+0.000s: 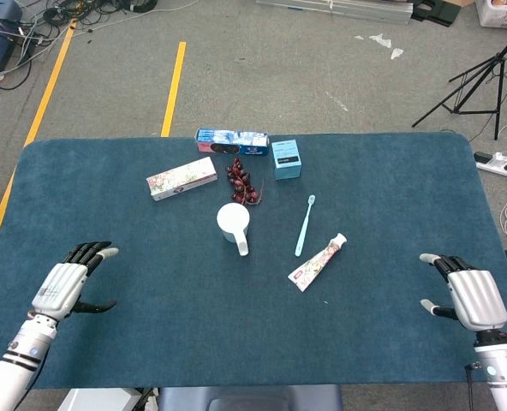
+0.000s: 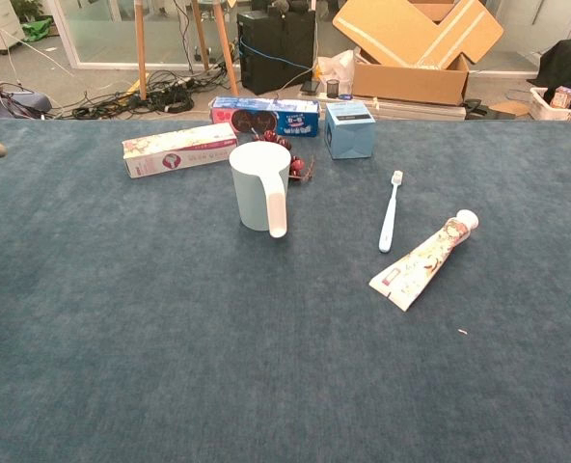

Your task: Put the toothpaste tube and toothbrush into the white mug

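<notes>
Our left hand (image 1: 65, 287) and right hand (image 1: 463, 295) are open and empty near the table's (image 1: 382, 214) near corners, well apart from the central white mug (image 1: 233, 224), toothbrush (image 1: 304, 224) and toothpaste tube (image 1: 317, 262).

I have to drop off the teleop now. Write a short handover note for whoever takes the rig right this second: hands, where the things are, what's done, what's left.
Left hand: open, holding nothing, over the table's near left edge.
Right hand: open, holding nothing, near right edge.
White mug: upright mid-table, handle towards the robot, nothing visible inside.
Toothbrush: flat on the cloth, right of the mug.
Toothpaste tube: flat, right of the toothbrush, cap pointing away.
Done: nothing.
Left: both items into the mug.
</notes>
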You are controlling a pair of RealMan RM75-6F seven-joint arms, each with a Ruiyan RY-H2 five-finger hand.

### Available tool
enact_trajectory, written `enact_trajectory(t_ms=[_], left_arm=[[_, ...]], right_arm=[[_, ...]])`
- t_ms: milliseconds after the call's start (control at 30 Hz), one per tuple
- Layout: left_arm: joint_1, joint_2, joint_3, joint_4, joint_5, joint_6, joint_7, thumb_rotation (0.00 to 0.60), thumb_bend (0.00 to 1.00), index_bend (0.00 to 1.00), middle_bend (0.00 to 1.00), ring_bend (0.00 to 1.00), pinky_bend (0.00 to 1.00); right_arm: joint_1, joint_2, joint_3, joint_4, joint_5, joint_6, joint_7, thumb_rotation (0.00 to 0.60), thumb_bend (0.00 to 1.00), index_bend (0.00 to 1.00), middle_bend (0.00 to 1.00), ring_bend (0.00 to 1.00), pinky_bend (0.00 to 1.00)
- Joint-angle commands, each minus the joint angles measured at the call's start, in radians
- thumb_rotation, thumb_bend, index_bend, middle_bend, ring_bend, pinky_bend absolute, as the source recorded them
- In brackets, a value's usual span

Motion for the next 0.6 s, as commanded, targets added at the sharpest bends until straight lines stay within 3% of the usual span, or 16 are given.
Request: enact_trajectory(t_ms=[33, 233, 400, 600], left_arm=[[0.056, 0.014, 0.038, 0.010, 0.063, 0.096, 0.058, 0.600, 0.07, 0.23, 0.13, 0.10, 0.09], [0.143, 0.016, 0.082, 0.019, 0.114, 0.213, 0.114, 0.600, 0.07, 0.29, 0.13, 0.10, 0.09], [0.177, 0.037, 0.111, -0.008, 0.132, 0.231, 0.155, 0.600, 0.07, 0.31, 0.14, 0.10, 0.08], [0.188, 0.059, 0.105, -0.034, 0.127, 0.236, 0.148, 0.600, 0.07, 0.32, 0.15, 0.09, 0.08]], right_arm=[[0.026, 0.008, 0.010, -0.007, -0.022, -0.015, -0.018, 0.600, 0.00, 0.32, 0.41, 0.35, 0.61], [0.082, 0.019, 0.033, -0.022, -0.053, -0.047, -0.037, 0.600, 0.00, 0.33, 0.41, 0.35, 0.61], [0.142, 0.019, 0.052, -0.024, -0.071, -0.097, -0.038, 0.600, 0.03, 0.34, 0.38, 0.33, 0.60], [0.238, 0.014, 0.080, -0.001, -0.079, -0.192, -0.023, 0.600, 0.03, 0.34, 0.25, 0.19, 0.41]])
